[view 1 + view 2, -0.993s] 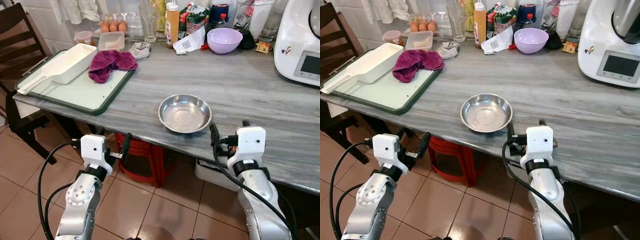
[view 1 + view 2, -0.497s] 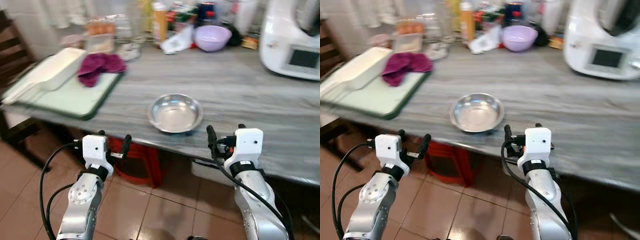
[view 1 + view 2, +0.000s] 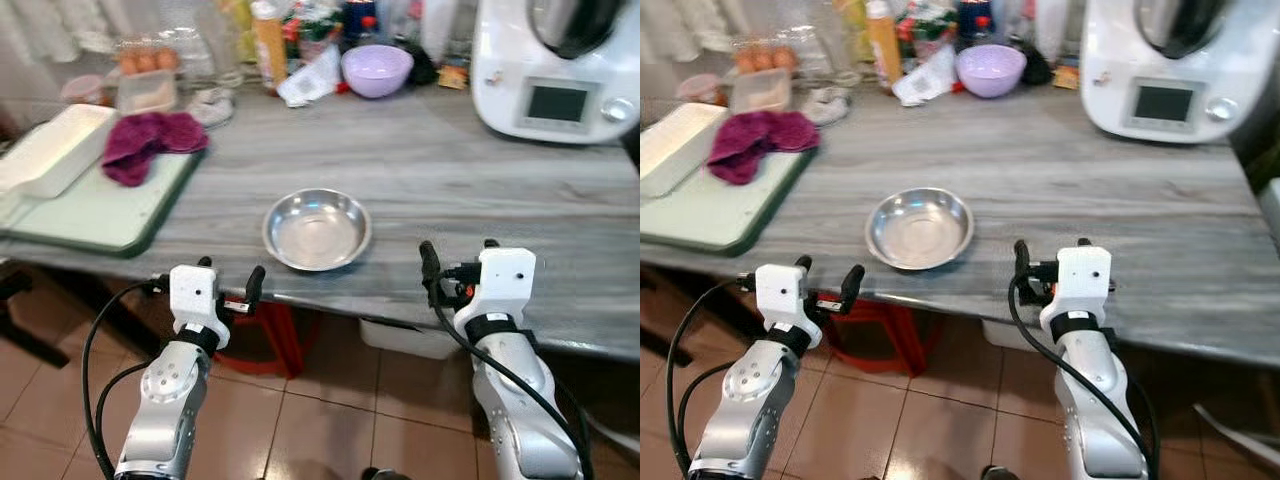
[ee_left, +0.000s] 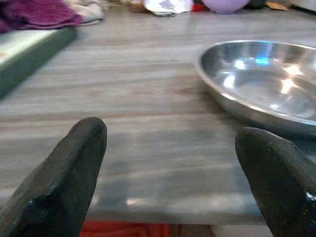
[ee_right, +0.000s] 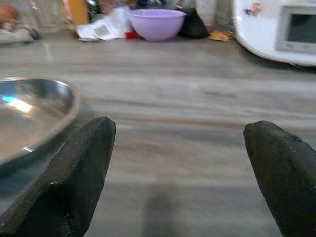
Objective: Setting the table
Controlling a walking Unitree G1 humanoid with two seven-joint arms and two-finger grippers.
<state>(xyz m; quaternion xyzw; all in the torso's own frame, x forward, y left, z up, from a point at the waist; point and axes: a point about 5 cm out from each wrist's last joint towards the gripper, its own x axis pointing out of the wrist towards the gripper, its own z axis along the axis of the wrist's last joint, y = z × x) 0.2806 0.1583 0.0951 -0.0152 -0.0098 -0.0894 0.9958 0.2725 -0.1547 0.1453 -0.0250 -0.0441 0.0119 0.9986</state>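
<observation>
- A round, shallow steel bowl (image 3: 316,228) with a shiny, mirror-like inside sits upright near the front edge of the grey streaked stone table (image 3: 480,180); being round, it has no long axis, and its mouth faces up.
- The left gripper (image 3: 227,287) is held level just above and before the table edge, left of the bowl, fingers spread apart and holding nothing.
- The right gripper (image 3: 458,268) is raised at the table edge, right of the bowl, its black fingers (image 5: 74,173) likewise wide apart and empty.
- Both silver forearms rise from below, pointing toward the table.
- Farther back lie a crumpled purple cloth (image 3: 145,143) on a green-rimmed tray (image 3: 90,215), a smooth lilac bowl (image 3: 377,69), and a glossy white appliance (image 3: 555,70).
</observation>
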